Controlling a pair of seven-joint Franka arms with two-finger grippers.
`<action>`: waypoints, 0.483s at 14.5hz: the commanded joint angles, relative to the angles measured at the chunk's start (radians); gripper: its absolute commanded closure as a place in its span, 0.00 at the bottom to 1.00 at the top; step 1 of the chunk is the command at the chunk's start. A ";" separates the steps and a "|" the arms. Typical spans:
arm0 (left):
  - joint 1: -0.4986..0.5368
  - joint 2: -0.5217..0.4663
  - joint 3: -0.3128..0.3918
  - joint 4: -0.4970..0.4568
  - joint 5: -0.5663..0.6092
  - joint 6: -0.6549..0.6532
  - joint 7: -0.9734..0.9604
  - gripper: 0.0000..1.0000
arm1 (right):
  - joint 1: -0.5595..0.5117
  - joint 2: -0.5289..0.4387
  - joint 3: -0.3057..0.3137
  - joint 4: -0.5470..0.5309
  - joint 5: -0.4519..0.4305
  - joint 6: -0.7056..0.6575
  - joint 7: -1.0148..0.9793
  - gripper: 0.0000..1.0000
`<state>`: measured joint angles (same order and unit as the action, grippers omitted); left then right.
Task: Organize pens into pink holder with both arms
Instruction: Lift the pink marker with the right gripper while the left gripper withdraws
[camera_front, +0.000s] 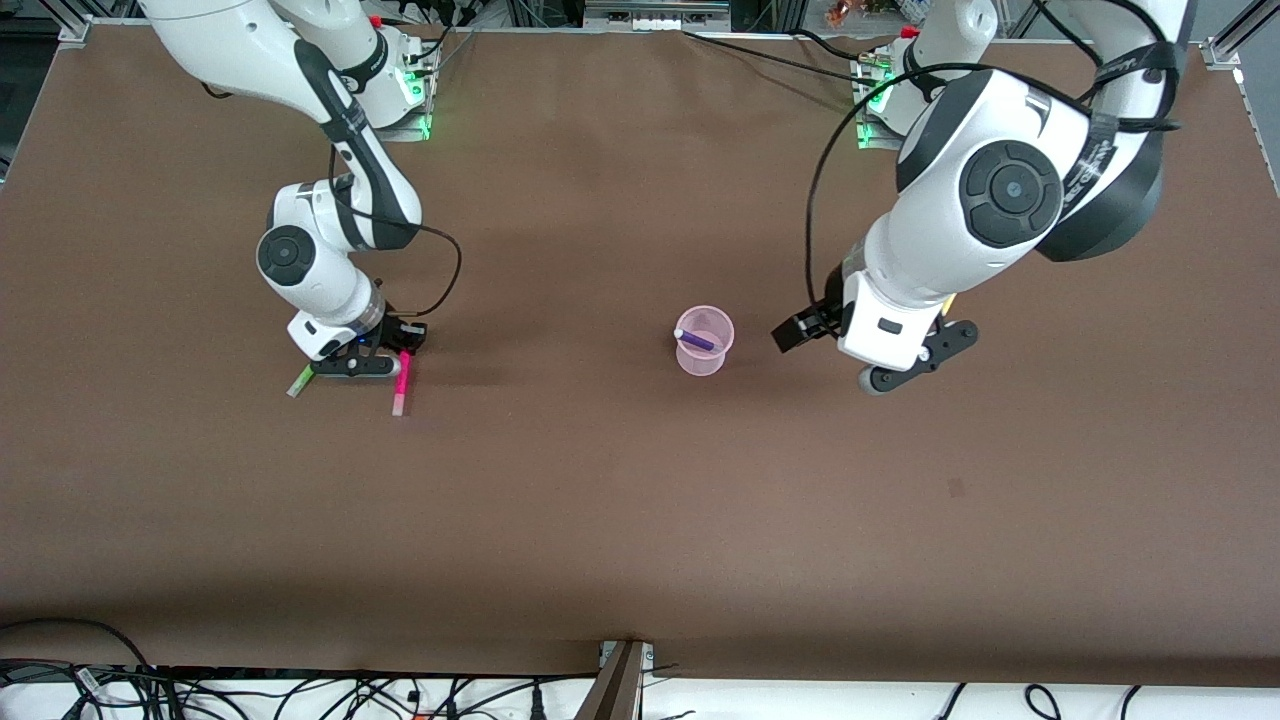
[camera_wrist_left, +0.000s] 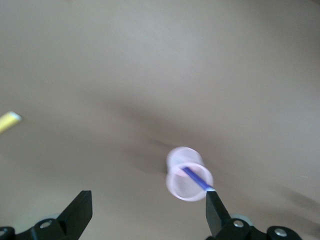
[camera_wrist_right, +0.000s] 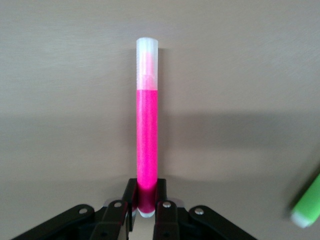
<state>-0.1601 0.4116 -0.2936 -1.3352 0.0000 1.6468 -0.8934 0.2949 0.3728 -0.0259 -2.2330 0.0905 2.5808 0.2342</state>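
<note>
The pink holder (camera_front: 705, 342) stands upright mid-table with a dark purple pen (camera_front: 697, 340) leaning inside it. Near the right arm's end, my right gripper (camera_front: 385, 352) is down at the table, shut on one end of the magenta pen (camera_front: 402, 385). In the right wrist view that magenta pen (camera_wrist_right: 147, 125) sticks straight out from between the fingers of the right gripper (camera_wrist_right: 146, 190). A lime green pen (camera_front: 300, 381) lies beside it. My left gripper (camera_front: 872, 345) hovers open beside the holder, toward the left arm's end. The left wrist view shows the left gripper (camera_wrist_left: 148, 200), the holder (camera_wrist_left: 187, 175) and a yellow pen (camera_wrist_left: 9, 121).
The brown table (camera_front: 620, 520) stretches wide around the holder. Both arm bases stand at its edge farthest from the front camera. Cables (camera_front: 300, 695) lie below the edge nearest that camera. The green pen (camera_wrist_right: 307, 207) lies close to the right gripper.
</note>
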 joint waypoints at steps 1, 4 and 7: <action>0.114 -0.045 0.001 -0.018 0.041 -0.041 0.228 0.00 | 0.000 -0.051 0.038 0.061 0.035 -0.158 0.120 1.00; 0.221 -0.062 -0.002 -0.024 0.041 -0.039 0.426 0.00 | 0.001 -0.049 0.083 0.193 0.257 -0.347 0.184 1.00; 0.258 -0.065 0.001 -0.030 0.043 -0.035 0.525 0.00 | 0.003 -0.046 0.105 0.255 0.427 -0.428 0.261 1.00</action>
<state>0.0954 0.3753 -0.2855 -1.3357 0.0264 1.6174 -0.4294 0.3008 0.3181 0.0607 -2.0242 0.4259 2.2117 0.4357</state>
